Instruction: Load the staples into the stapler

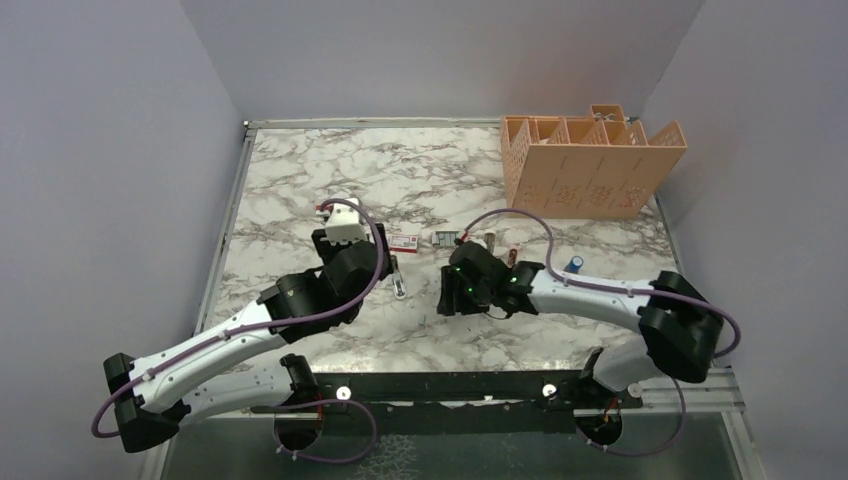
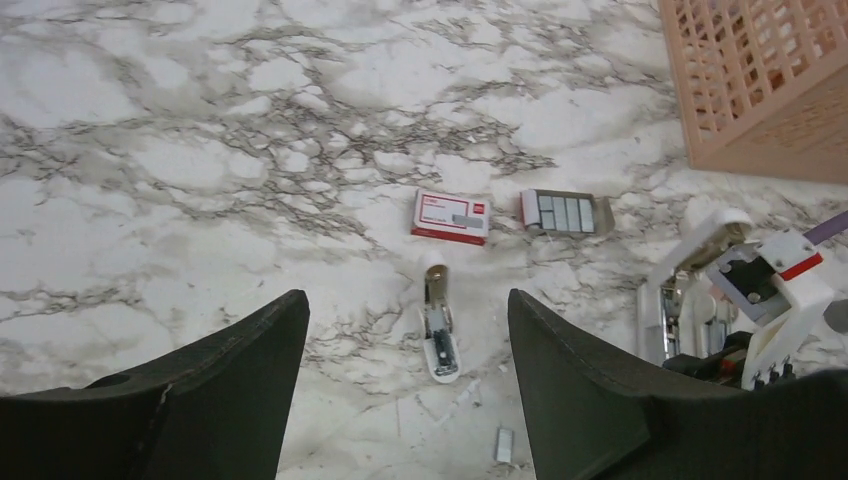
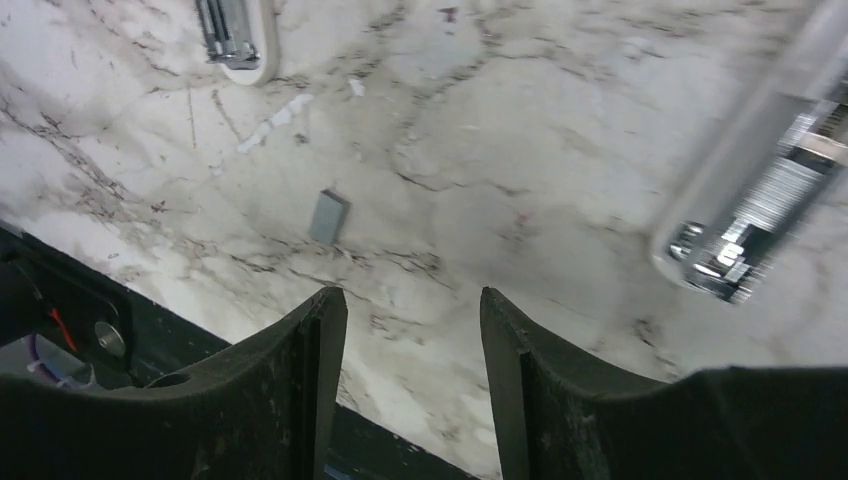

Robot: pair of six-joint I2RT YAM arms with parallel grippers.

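Note:
The stapler (image 2: pixel 439 330), small, white and metal, lies flat on the marble, its magazine facing up. My left gripper (image 2: pixel 405 300) hangs open just short of it, nothing between the fingers. Beyond it lie the red-and-white box (image 2: pixel 451 216) and the grey tray of staples (image 2: pixel 567 212). One loose staple strip (image 2: pixel 504 445) rests on the marble near the stapler, also in the right wrist view (image 3: pixel 328 216). My right gripper (image 3: pixel 412 295) is open and empty, low over the marble near the table's front edge. A blurred white-and-metal stapler-like piece (image 3: pixel 765 180) stands close on its right.
An orange slotted organizer (image 1: pixel 590 165) stands at the back right. A small blue cylinder (image 1: pixel 577 263) sits just behind the right arm's forearm. The black front rail (image 3: pixel 90 310) runs just below the right gripper. Small white scraps (image 3: pixel 275 112) lie by the stapler.

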